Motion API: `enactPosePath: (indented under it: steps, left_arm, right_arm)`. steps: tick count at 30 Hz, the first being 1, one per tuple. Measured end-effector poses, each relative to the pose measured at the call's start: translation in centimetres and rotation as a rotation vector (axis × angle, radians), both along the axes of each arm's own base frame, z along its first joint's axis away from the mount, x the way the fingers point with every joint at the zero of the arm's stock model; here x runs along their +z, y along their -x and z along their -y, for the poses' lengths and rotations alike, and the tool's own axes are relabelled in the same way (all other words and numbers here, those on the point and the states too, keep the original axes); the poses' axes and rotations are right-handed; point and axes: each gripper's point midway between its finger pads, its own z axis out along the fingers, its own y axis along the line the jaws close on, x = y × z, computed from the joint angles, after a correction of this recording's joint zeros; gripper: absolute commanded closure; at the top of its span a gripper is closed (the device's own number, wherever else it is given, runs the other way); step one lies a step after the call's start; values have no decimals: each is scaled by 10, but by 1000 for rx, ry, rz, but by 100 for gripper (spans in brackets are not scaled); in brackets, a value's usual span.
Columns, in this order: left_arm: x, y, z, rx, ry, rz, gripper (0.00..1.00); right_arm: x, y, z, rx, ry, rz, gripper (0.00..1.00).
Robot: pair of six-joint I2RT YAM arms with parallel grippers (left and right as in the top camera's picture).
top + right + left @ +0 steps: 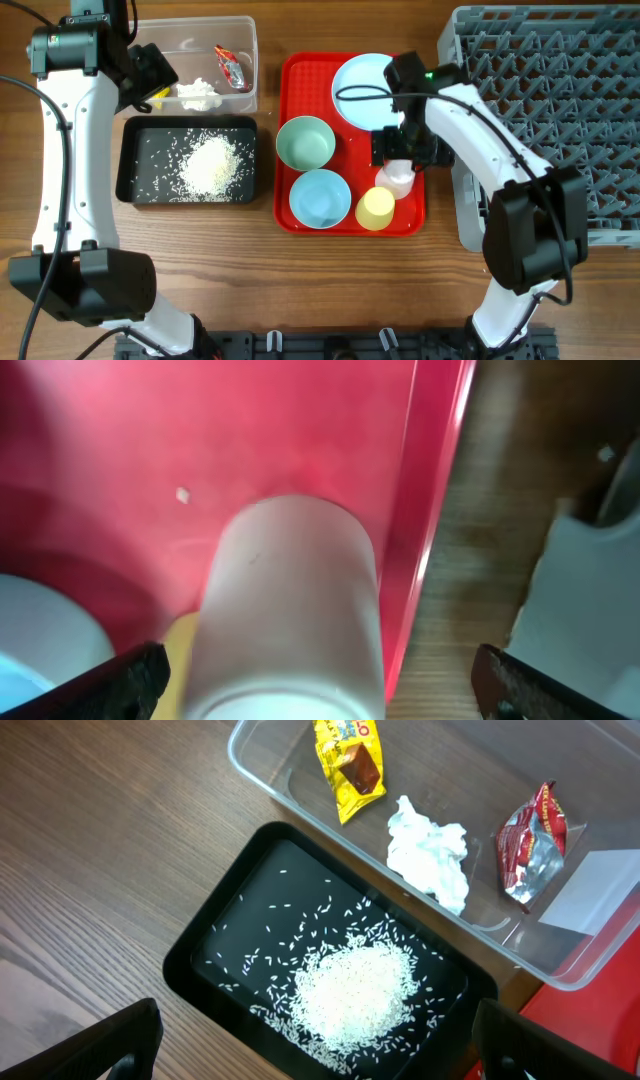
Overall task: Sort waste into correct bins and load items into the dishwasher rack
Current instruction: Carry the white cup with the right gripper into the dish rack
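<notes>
I see a brown wood-grain counter point(330, 300) under everything. My right hand point(320, 660) is spread wide around the pale-pink cup point(290, 600), not touching it. The cup stands on the red tray point(330, 420) by its right rim, beside the yellow cup point(376, 207). My left hand point(315, 1025) hangs open over the black tray point(225, 935) of rice point(350, 990). The clear tub point(450, 780) holds a yellow wrapper point(350, 765), a red wrapper point(530, 845) and a tissue point(430, 855). The grey rack point(560, 100) sits at the right.
</notes>
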Motion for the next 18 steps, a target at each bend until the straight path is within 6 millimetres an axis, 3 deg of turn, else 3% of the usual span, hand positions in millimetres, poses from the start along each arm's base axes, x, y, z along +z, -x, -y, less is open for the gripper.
enactPosePath:
  steps: [9,12,14,18]
  left_arm:
    - [0,0,0,0,0,0,0]
    - [0,0,0,0,0,0,0]
    - [0,0,0,0,0,0,0]
    - [0,0,0,0,0,0,0]
  right_arm:
    - [-29,11,-2,-51,-18,-12,6]
    - [-39,25,-7,-50,-4,-41,12]
    - [-41,22,-14,-51,-17,-22,18]
    - [-41,18,-16,-59,-25,-4,19]
